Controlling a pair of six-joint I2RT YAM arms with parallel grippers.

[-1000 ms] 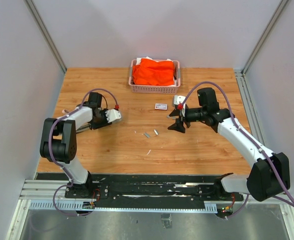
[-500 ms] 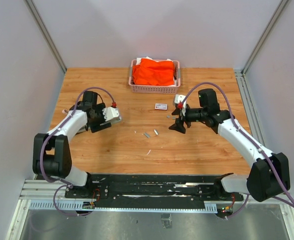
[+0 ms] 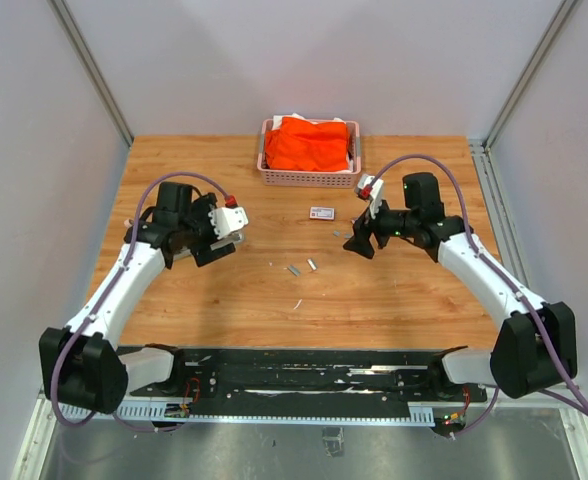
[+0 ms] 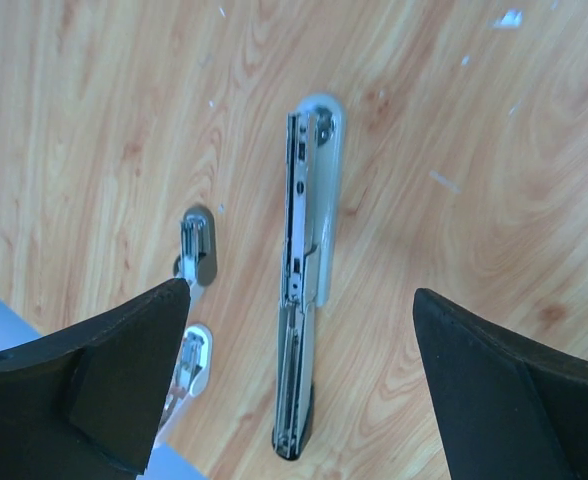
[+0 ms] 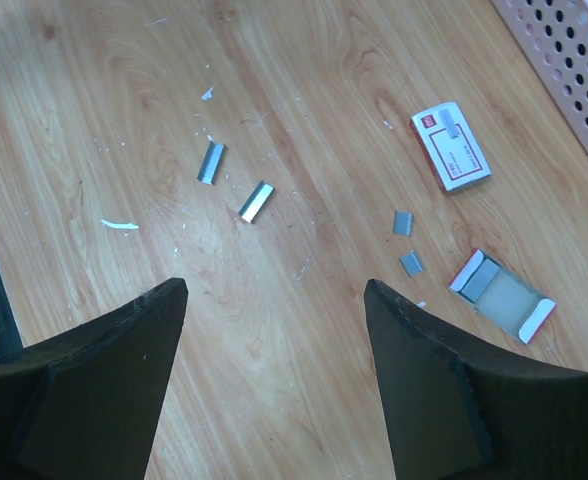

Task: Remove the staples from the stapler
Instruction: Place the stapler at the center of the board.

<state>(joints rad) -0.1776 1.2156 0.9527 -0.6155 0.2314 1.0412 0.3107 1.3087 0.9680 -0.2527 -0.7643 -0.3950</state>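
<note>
The stapler (image 4: 304, 280) lies flat on the wooden table with its silvery magazine channel open to the camera. My left gripper (image 4: 299, 290) hangs above it, fingers spread wide on either side and apart from it. In the top view the left gripper (image 3: 212, 235) is at the table's left. Staples lie loose mid-table as short grey strips (image 5: 211, 162) (image 5: 257, 201) (image 3: 293, 269), with smaller pieces (image 5: 402, 223) further right. My right gripper (image 5: 274, 283) is open above bare wood, right of the staples (image 3: 312, 264), with nothing between its fingers.
A small white box with a red label (image 5: 451, 147) and an opened box tray (image 5: 501, 296) lie near the staples. A pink basket (image 3: 309, 178) with orange cloth (image 3: 309, 143) stands at the back. A second small stapler (image 4: 196, 250) lies left of the first.
My left gripper has opened wide, let go of the stapler and drawn up as the arm swung out. The right gripper opened a little more and moved slightly toward the far side.
</note>
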